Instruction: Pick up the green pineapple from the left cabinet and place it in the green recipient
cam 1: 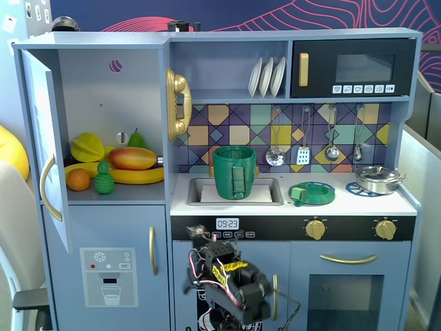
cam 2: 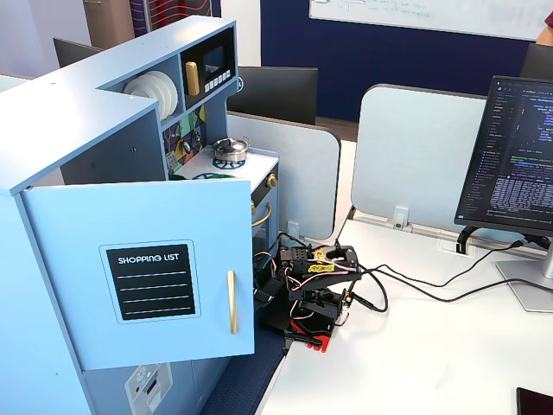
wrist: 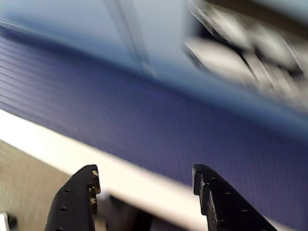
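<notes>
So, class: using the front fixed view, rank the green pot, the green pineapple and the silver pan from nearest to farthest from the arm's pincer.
1. Green pot: in the sink, just above the folded arm and its pincer.
2. Green pineapple: up left, in the open cabinet.
3. Silver pan: far right, on the stove.

a: both fixed views are bright and evenly lit, sharp except for the blurred moving arm in the front one, colours saturated.
b: shadows?
a: soft ones only, inside the left cabinet (cam 1: 103, 96) behind the fruit, and under the shelf.
b: glare?
a: a faint sheen on the microwave (cam 1: 353, 67) door.
b: and the wrist view?
a: heavily motion-blurred; only the gripper (wrist: 144, 185) fingers look crisp.
</notes>
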You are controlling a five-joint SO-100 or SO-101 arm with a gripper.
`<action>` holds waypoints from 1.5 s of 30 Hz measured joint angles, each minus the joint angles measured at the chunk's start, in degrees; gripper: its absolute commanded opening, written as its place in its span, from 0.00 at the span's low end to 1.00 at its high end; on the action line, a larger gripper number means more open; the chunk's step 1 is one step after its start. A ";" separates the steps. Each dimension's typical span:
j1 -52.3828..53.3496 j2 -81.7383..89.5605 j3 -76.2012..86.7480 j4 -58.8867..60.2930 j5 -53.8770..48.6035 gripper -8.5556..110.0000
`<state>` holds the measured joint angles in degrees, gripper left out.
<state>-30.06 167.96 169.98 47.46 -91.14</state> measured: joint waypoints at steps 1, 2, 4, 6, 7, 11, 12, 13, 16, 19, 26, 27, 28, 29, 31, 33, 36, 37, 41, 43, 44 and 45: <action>-1.93 -1.32 -1.32 -2.64 0.35 0.25; -3.78 -2.46 -2.72 -5.19 0.44 0.25; -6.77 -4.66 -5.45 -10.20 0.09 0.25; -9.58 -5.80 -7.91 -14.50 -0.97 0.24; -10.90 -6.06 -9.05 -16.00 -1.41 0.24; -15.21 -7.47 -12.83 -21.80 -2.11 0.27; -15.73 -8.09 -13.80 -23.38 -2.11 0.27; -16.08 -8.79 -14.77 -25.05 -2.11 0.27; -16.52 -11.60 -18.81 -27.95 -2.81 0.27; -16.70 -15.47 -23.82 -29.27 -3.69 0.28; -16.61 -25.22 -34.72 -33.40 -3.16 0.33; -16.52 -26.46 -36.04 -33.84 -3.08 0.33; -16.35 -27.51 -37.18 -34.45 -2.90 0.33; -16.17 -28.56 -38.14 -35.33 -2.90 0.33; -15.64 -30.67 -39.64 -37.71 -2.90 0.34; -15.29 -32.61 -41.04 -40.17 -2.90 0.35; -14.94 -35.51 -43.42 -42.89 -2.90 0.36; -14.77 -36.47 -44.30 -43.51 -2.90 0.37; -13.89 -40.52 -47.64 -45.79 -2.90 0.39; -13.71 -42.45 -48.87 -47.37 -2.90 0.39; -13.71 -43.51 -49.48 -48.08 -2.90 0.39; -13.71 -44.47 -50.10 -48.69 -2.90 0.39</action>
<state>-43.77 123.49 119.88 -1.23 -94.04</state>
